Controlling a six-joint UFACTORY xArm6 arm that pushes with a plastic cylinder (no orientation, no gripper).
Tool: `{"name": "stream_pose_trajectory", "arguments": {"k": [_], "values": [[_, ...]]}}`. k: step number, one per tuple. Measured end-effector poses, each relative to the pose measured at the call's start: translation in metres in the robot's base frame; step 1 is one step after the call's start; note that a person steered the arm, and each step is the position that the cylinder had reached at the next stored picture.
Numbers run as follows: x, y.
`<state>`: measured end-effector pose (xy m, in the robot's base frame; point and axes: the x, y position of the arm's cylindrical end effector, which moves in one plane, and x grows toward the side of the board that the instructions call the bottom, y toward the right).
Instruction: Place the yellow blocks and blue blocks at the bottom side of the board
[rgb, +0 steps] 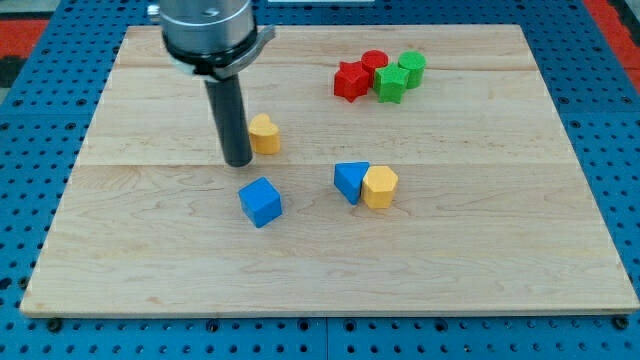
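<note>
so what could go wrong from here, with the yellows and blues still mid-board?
1. My tip sits just to the view's left of the yellow block, very close; a push from there would likely send it sideways, not toward the bottom.
2. The blue cube lies just below the tip, so a downward sweep may clip it off-centre and spin it.
3. The blue triangular block and yellow hexagonal block touch; pushing one may skew the other.

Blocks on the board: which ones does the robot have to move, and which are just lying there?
For the job: yellow block beside my tip, blue cube, blue triangle block, yellow hexagon block.
Just lying about: red star block, red cylinder, two green blocks.
</note>
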<state>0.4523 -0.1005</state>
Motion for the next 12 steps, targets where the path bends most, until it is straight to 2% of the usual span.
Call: {"name": "stream_pose_trajectory", "arguments": {"k": [1,2,3,5,6,8,9,10,12], "values": [[0.059,0.048],[0.079,0.068],[0.058,0.071],[0.070,0.280],[0.045,0.266],[0.039,0.155],[0.035,0.179],[0.014,0.161],[0.009,0.068]]}}
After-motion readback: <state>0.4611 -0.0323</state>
